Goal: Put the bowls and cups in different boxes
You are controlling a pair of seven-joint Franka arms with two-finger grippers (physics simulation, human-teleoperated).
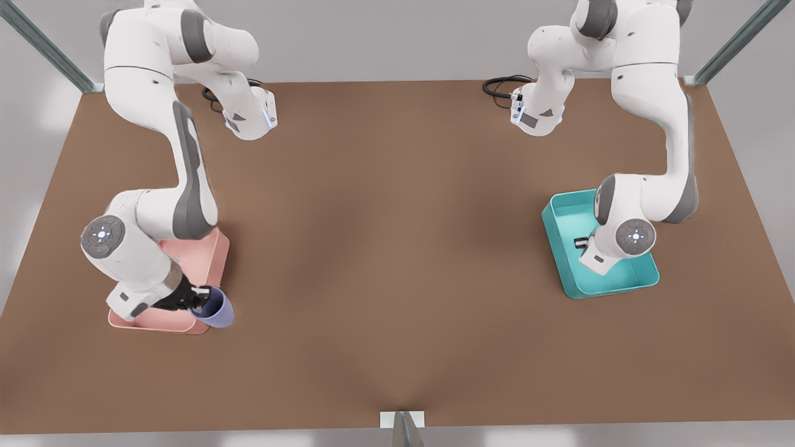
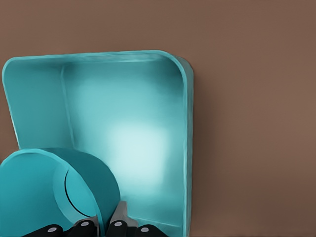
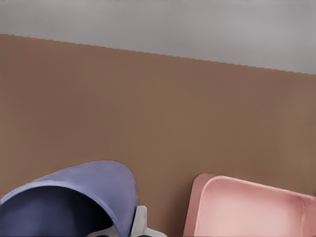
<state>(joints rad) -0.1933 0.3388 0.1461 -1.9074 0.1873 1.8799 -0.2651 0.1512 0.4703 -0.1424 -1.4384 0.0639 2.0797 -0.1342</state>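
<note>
Placement step: both grippers held their loads at the boxes.

Left gripper (image 2: 104,228) pinched the teal bowl (image 2: 47,190) by its wall above the teal box (image 1: 562,248); release appeared to be next. Right gripper (image 1: 197,298), wrist bent low, gripped the lavender cup (image 1: 215,308) at the near corner of the pink box (image 1: 208,257); it likely needed to shift inward before opening.

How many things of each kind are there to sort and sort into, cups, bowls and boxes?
Cups: 1, the lavender cup in the right hand, at the pink box's edge.
Bowls: 1, the teal bowl in the left hand, over the teal box.
Boxes: 2, the pink box and the teal box.
Total: 4.
</note>
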